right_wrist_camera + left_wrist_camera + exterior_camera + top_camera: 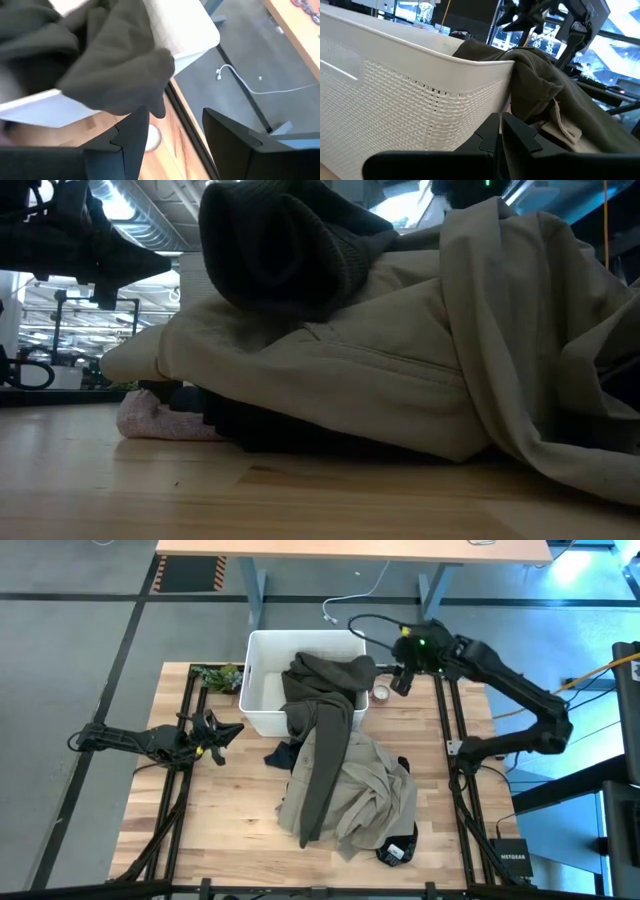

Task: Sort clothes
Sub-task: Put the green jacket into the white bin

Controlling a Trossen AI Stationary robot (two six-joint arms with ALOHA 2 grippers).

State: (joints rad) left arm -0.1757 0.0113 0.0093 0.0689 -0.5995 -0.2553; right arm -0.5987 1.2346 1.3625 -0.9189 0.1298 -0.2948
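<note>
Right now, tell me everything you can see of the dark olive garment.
The dark olive garment is large, soft, thick-looking fabric, crumpled. Its upper part lies bunched inside the white bin, with a fold spilling over the bin's rim toward the right gripper, whose fingers stand open just beyond that fold. A long section hangs over the bin's front wall and runs down across the beige-khaki garment, resting on it. Nothing grips it.

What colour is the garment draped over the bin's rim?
Dark olive garment, hanging over the white bin; clearest in the high view.
</note>
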